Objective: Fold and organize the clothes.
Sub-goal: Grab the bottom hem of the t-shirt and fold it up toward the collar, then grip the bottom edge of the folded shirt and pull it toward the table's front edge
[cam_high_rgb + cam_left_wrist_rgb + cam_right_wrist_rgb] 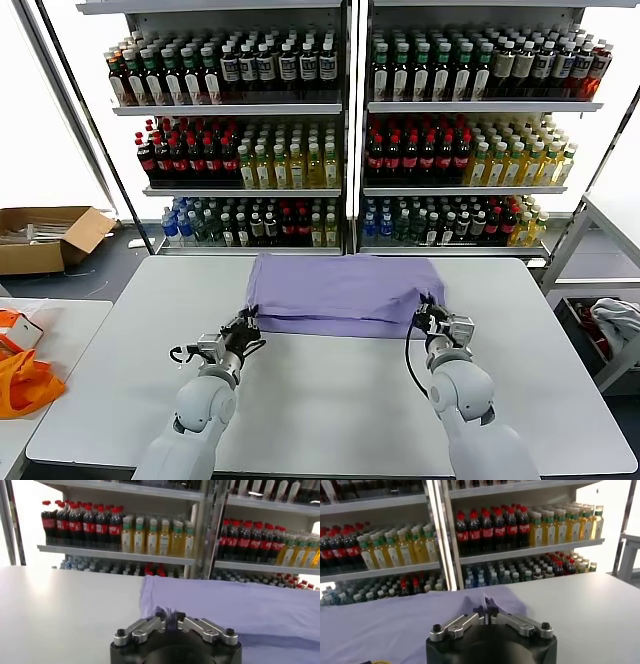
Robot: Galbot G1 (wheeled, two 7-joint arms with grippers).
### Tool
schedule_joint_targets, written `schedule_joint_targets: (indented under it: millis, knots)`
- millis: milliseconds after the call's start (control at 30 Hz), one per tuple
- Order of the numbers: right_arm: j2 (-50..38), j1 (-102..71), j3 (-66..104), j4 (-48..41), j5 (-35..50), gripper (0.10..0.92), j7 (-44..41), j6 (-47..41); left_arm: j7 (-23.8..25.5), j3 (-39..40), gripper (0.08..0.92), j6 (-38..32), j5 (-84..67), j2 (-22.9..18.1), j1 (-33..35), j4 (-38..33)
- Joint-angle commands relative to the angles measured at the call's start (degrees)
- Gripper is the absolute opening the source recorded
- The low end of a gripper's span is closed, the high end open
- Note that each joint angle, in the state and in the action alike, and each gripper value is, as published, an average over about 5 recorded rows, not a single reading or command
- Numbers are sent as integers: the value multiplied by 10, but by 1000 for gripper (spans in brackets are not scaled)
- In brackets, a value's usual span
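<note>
So there's one folded lavender T-shirt (pixel 345 292) on the white bench (pixel 330 400), lying flat toward the far side, about centred. I can only count one garment for sure; it looks layered, so I can't tell if more are stacked in it. No print or label showing from here, just plain purple.

Two arms, both at the near edge of the shirt. The left gripper (pixel 246 325) sits at the near left corner, and in the left wrist view (pixel 170 616) its jaws are nearly together with a little bunch of purple fabric sitting right between the tips. Whether it's really pinching that cloth or just touching it, I can't tell. Same story on the other side: the right gripper (pixel 432 318) is at the near right corner, and its wrist camera (pixel 486 612) shows the tips close together over a small raised peak of fabric. Can't call that grip either.

Other stuff: two shelf units (pixel 345 130) behind the bench, packed with bottled drinks, too many to count. One cardboard box (pixel 45 236) on the floor at the left, and one orange bag (pixel 22 378) on a side bench.
</note>
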Motion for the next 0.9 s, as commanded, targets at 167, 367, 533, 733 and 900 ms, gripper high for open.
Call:
schedule_joint_targets:
  millis: [167,367,533,733,900]
  knots:
    - [-4,1,4,20,75,501,47,8,-13,-7,433,18,3,6,27,-57]
    - [-25,-61,18,73,49,674,50,-20,-15,-9,607,24,9,9,43,-78]
    - [-34,-101,28,98,36,793,53,-36,-15,-9,753,26,20,7,51,-82]
    - [-45,-121,43,110,30,822,54,-53,-20,-10,821,36,27,10,53,-76]
    - [-55,-115,46,100,26,823,52,-72,-27,-10,823,47,27,14,41,-66]
